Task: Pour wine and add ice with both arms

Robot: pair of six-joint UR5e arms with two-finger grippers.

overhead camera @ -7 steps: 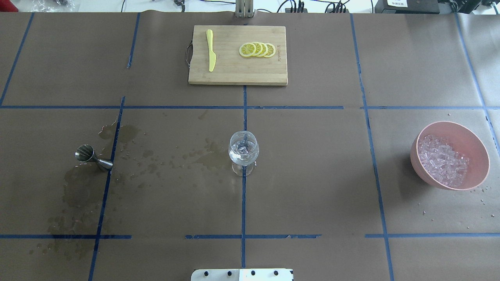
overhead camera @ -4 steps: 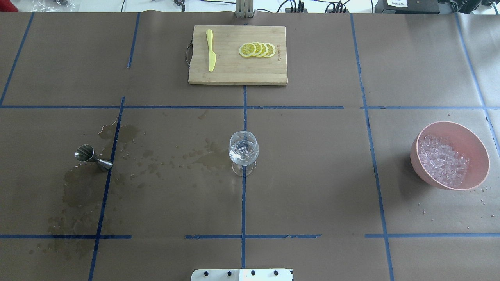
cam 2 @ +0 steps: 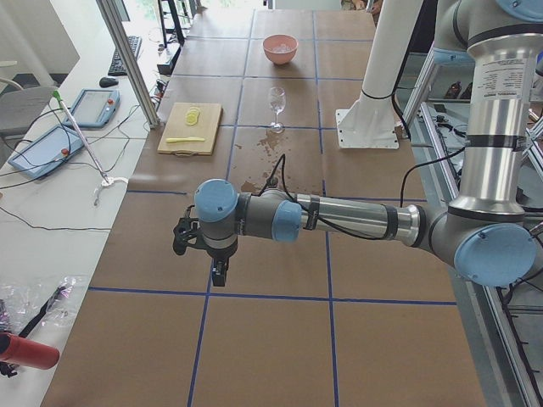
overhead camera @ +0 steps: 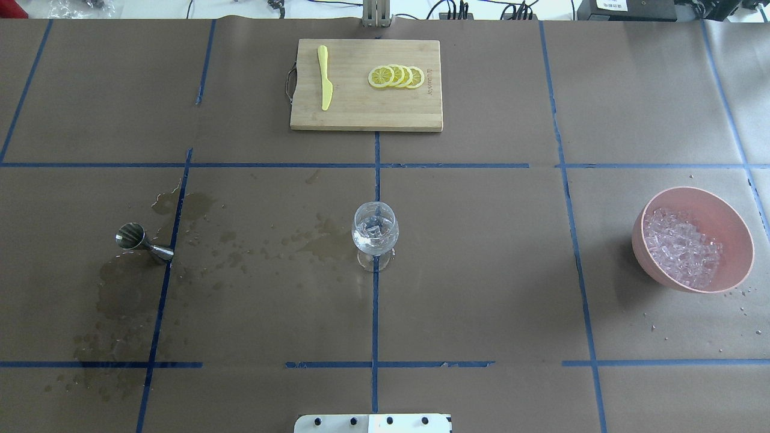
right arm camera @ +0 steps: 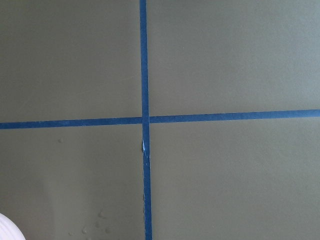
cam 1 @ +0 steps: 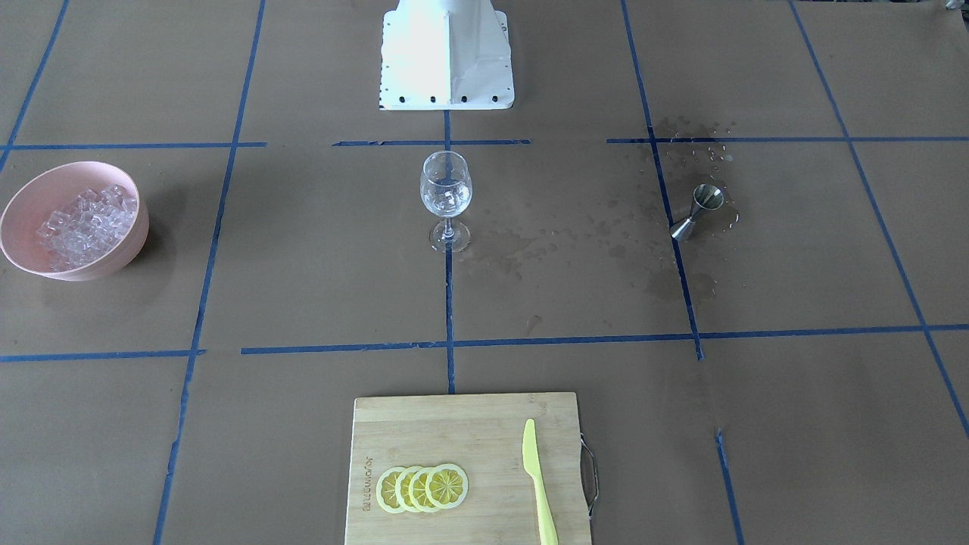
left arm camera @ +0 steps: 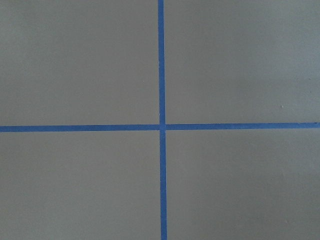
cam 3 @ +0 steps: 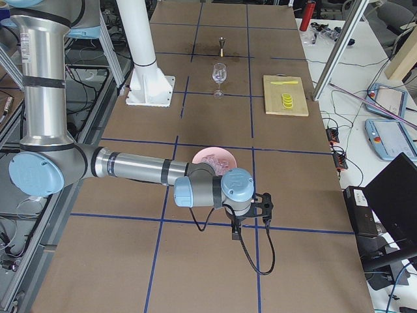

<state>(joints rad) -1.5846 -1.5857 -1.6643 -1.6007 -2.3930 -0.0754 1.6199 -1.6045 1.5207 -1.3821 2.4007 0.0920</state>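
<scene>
Both steps are looking done. The wine glass (overhead camera: 375, 231) is standing mid-way along the desk (overhead camera: 481, 270), holding ice cubes (overhead camera: 374, 227); any wine is too clear to confirm. The left claw (cam 2: 181, 240) and right claw (cam 3: 264, 206) are hanging over the desk ends, and both are empty, but I cannot tell whether they are open or closed. Next is probably only parking.
</scene>
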